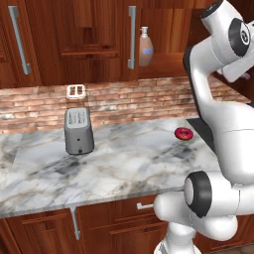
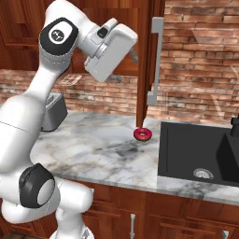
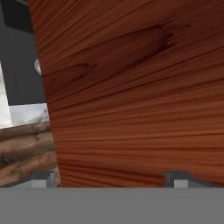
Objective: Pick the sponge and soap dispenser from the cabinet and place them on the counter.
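In the hand view the gripper [image 3: 109,181] has its jaws spread wide, one tip at each lower corner, holding nothing; the reddish wood of the open door of the cabinet [image 3: 140,87] stands close between them, though contact cannot be told. The soap dispenser [image 1: 145,47] stands upright on the cabinet shelf, right of a grey bar handle [image 1: 131,37]. Below, the counter [image 1: 124,163] carries a toaster [image 1: 78,130] at left and a red doughnut [image 1: 184,133] at right.
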### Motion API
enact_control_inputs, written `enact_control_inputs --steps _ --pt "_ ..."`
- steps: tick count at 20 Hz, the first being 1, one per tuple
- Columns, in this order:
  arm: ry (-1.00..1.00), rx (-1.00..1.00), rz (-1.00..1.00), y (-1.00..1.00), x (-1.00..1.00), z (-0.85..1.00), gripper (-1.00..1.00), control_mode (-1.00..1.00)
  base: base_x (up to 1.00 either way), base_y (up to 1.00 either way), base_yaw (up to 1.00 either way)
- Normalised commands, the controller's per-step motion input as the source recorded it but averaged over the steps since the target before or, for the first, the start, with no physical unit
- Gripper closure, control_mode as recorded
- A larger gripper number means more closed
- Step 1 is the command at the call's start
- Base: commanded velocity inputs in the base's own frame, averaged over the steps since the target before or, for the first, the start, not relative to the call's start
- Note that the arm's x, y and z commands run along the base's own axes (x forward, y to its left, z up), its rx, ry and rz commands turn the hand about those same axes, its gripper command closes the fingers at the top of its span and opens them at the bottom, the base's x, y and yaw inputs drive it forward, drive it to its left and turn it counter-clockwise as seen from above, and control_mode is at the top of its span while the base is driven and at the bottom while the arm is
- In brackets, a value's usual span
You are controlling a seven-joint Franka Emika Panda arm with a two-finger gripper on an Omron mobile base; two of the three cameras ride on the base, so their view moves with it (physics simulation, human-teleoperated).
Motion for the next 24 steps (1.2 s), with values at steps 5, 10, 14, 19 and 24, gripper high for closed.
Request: enact_control_inputs --steps 5,10,14,19,24 --pt "-0.04 0.11 0.00 0.33 -0.18 -0.26 -1.00 -1.00 0.00 0.00 0.00" --pt "-0.06 0.14 0.01 0.42 -0.12 -0.17 -1.00 -1.00 0.00 0.00 0.00" --pt "-0.08 0.15 0.08 0.29 -0.04 0.00 -1.00 -1.00 0.00 0.00 0.00" --pt "-0.18 0.15 0.10 0.12 -0.18 0.00 -1.00 -1.00 0.00 0.00 0.00" --pt "-0.23 0.15 0.11 0.01 -0.26 -0.01 -1.00 -1.00 0.00 0.00 0.00"
